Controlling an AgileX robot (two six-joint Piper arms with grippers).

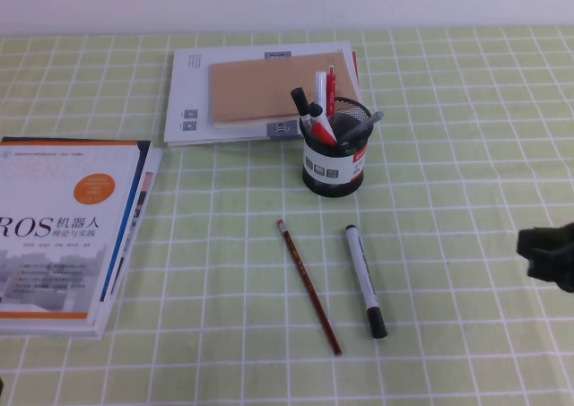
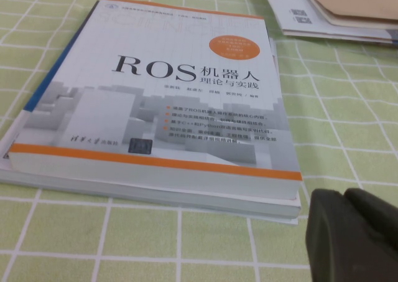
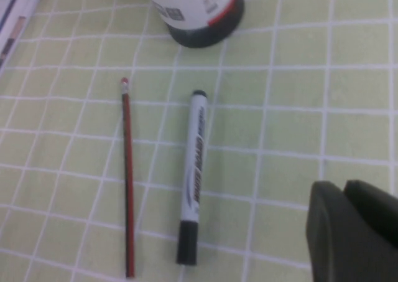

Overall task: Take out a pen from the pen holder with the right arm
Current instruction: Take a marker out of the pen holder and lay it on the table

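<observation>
Holder (image 1: pixel 334 159) beyond right hand (image 1: pixel 549 255); left hand (image 2: pixel 354 235) beside book (image 2: pixel 168 108).

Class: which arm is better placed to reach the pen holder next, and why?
Right. The right pincer hovers shut at the table's right edge, nearer the holder; the left pincer sits by the book at the far left.

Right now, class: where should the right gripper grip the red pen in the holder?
Grip the red pen by its top, above the holder rim, from above: it stands near upright among other pens. Right gripper is shut at the far right; left gripper is by the book.
</observation>
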